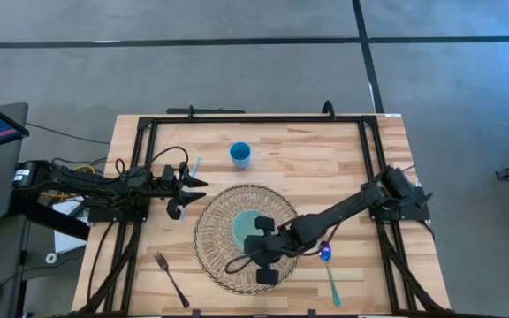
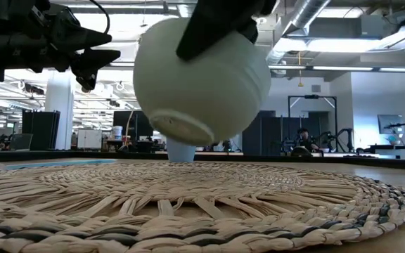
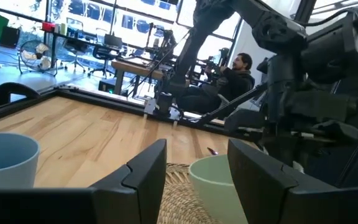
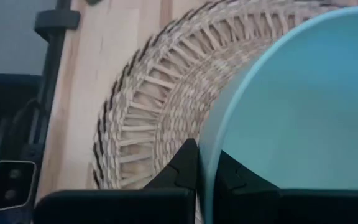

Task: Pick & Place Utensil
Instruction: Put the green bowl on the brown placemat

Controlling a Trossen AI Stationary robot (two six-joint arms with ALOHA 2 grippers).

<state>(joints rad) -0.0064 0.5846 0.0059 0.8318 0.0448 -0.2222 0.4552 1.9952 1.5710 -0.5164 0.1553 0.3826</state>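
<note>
1. Right tool (image 1: pixel 266 258) pinches the rim of the bowl (image 1: pixel 253 230), one finger inside, one outside; the bowl hangs tilted, clear of the woven mat (image 1: pixel 215 256).
2. Left tool (image 1: pixel 184 184) hovers just beside the mat's edge, fingers apart, nothing in them.
3. Utensils lie flat on the table (image 1: pixel 325 159): fork (image 1: pixel 171 279) off the mat's near-left side, spoon (image 1: pixel 330 270) just beside the mat's right side.
4. Handling guess: the bowl looks hard, smooth and breakable, so a rim pinch may slip. The fork and spoon look thin, stiff and light; take hold mid-handle, across the narrow width.
5. Count: one bowl, one mat, one fork, one spoon, one cup (image 1: pixel 240 155) well behind the mat.
</note>
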